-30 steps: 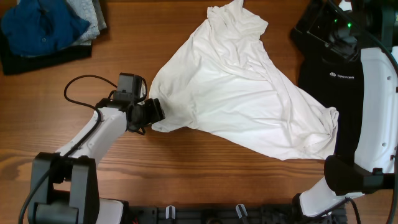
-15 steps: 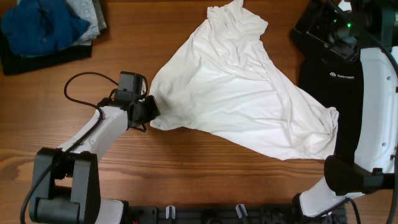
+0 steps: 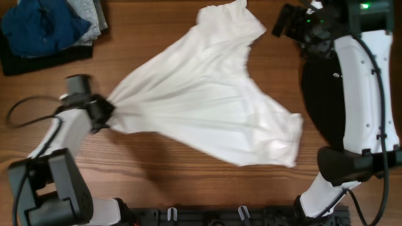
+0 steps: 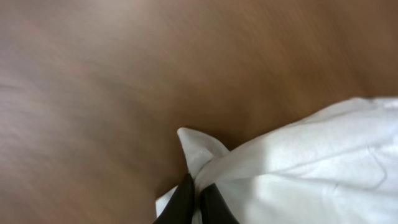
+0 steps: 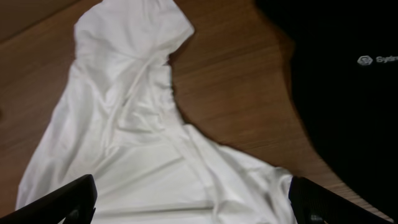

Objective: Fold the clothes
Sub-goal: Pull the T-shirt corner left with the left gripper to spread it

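Note:
The clothes, a white wrinkled T-shirt, lie stretched across the middle of the wooden table. My left gripper is at the shirt's left corner, shut on a bunch of fabric. In the left wrist view the two dark fingers pinch the white cloth between them. My right gripper hovers open at the far right, just beside the shirt's top corner. In the right wrist view it stands wide apart above the shirt, holding nothing.
A black garment with a small white logo lies at the right, under the right arm, and also shows in the right wrist view. Folded blue and grey garments sit at the far left corner.
My left gripper has shut on the shirt's left corner and pulled it leftward, stretching the fabric and dragging the whole shirt left. The right gripper has swung left toward the shirt's top corner.

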`<state>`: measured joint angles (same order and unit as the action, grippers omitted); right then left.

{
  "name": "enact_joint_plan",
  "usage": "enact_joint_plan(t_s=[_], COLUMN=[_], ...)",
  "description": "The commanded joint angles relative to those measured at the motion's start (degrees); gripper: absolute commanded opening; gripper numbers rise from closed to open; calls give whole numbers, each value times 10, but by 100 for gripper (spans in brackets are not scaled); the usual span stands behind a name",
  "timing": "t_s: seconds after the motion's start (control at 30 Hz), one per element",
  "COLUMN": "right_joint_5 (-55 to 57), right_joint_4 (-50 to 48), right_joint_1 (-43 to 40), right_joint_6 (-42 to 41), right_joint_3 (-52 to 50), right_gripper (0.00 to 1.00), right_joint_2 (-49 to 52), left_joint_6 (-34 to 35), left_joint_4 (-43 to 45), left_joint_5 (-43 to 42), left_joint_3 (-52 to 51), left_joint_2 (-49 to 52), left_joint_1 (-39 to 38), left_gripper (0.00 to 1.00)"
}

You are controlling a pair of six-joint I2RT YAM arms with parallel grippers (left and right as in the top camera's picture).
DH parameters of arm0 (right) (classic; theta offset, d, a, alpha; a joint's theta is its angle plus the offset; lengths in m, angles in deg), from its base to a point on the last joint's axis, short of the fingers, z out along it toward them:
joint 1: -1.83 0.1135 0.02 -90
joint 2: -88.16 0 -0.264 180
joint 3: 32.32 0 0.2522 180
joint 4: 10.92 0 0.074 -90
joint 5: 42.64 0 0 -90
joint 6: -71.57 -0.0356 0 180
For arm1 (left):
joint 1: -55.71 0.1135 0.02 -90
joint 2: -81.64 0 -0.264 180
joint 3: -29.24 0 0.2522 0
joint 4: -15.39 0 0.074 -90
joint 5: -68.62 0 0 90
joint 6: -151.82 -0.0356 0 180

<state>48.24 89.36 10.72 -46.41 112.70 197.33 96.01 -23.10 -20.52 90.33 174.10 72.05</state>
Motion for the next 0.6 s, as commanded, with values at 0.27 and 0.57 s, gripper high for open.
enact_joint_plan(t_s=[0.27,0.57], right_joint_5=[-10,-9], right_joint_4=[29,56], right_joint_1=[73,132], right_joint_6=[86,98], right_joint_3=[-5,-16], right_gripper=[100,95], right_joint_2=[94,119], left_joint_6=[132,123], left_joint_4=[-107,-109], left_joint_5=[-6,-126], left_joint_3=[6,6], left_joint_2=[4,4], left_joint_1=[226,254], left_gripper=[4,100])
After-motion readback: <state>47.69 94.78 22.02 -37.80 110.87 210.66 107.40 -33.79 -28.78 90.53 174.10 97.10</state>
